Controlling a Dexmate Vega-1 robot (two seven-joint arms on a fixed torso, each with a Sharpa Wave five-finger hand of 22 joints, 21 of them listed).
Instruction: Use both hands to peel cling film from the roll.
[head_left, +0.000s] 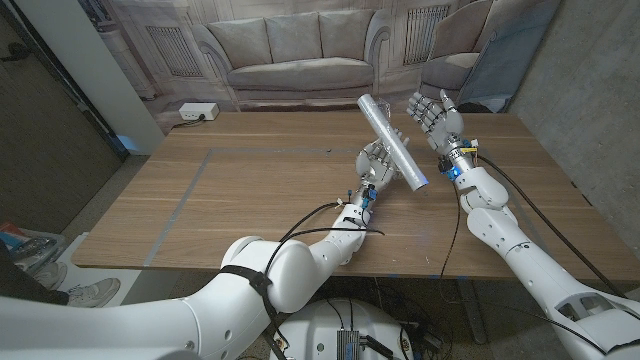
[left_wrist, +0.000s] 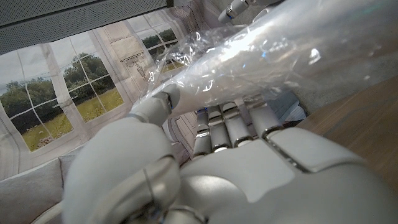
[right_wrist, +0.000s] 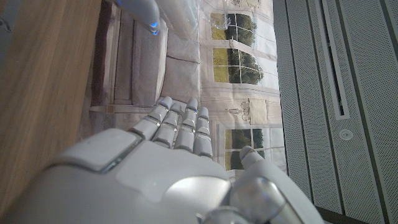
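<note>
A cling film roll, silvery and wrapped in crinkled film, is held tilted above the table's far middle. My left hand grips it from below, fingers wrapped around the tube. In the left wrist view the roll crosses over my left hand, with thumb and fingers closed on it. My right hand is raised just right of the roll's upper part, fingers spread and holding nothing. My right hand shows spread in the right wrist view too, with the roll's end off beyond it.
The wooden table has pale tape lines on its left half. A white power strip lies at the far left edge. A backdrop printed with a sofa stands behind the table. Shoes and clutter sit on the floor at the left.
</note>
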